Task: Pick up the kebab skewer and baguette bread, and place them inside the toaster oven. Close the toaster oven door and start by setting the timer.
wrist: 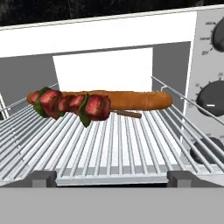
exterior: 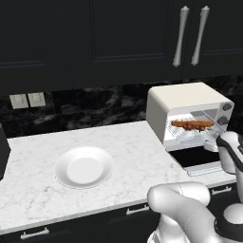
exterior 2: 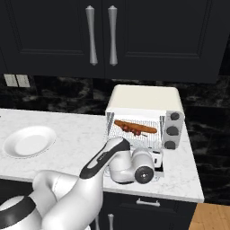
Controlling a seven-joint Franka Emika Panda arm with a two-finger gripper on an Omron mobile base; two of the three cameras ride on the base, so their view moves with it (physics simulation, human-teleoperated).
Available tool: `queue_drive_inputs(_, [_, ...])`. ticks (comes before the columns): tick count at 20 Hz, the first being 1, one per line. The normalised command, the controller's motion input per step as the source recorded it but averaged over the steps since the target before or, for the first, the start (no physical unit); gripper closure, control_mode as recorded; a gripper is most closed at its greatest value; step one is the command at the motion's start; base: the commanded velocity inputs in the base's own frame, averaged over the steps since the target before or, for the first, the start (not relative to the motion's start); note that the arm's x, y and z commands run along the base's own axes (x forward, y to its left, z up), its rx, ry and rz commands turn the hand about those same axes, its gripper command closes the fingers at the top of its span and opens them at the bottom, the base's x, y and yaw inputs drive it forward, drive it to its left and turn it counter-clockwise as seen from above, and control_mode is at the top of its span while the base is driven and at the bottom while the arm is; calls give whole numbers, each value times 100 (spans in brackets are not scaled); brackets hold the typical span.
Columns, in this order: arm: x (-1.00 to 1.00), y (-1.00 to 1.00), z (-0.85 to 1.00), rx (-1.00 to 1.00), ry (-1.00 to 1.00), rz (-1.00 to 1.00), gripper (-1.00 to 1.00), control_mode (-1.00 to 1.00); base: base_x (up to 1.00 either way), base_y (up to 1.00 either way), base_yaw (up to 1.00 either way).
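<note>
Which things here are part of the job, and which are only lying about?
Part of the job:
- skewer, on the oven rack
- baguette, on the rack behind it
- toaster oven
- oven door, folded down open
- knobs

Only lying about:
- plate, empty on the counter
- wall outlets
- cabinets

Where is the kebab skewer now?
The kebab skewer lies on the toaster oven's wire rack, just in front of the baguette.

Oven mouth open, rack partly taken

The baguette bread and kebab skewer lie across the wire rack's back; its front edge lies bare.
</note>
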Motion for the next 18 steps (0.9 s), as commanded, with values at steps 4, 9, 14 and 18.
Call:
queue_drive_inputs(4, [40, 0, 0, 0, -2, 0, -100, -100, 0, 0, 0])
queue_drive_inputs(9, [41, 0, 0, 0, -1, 0, -100, -100, 0, 0, 0])
queue_drive_inputs(14, [33, 1, 0, 0, -1, 0, -100, -100, 0, 0, 0])
queue_drive_inputs(18, [36, 1, 0, 0, 0, 0, -100, -100, 0, 0, 0])
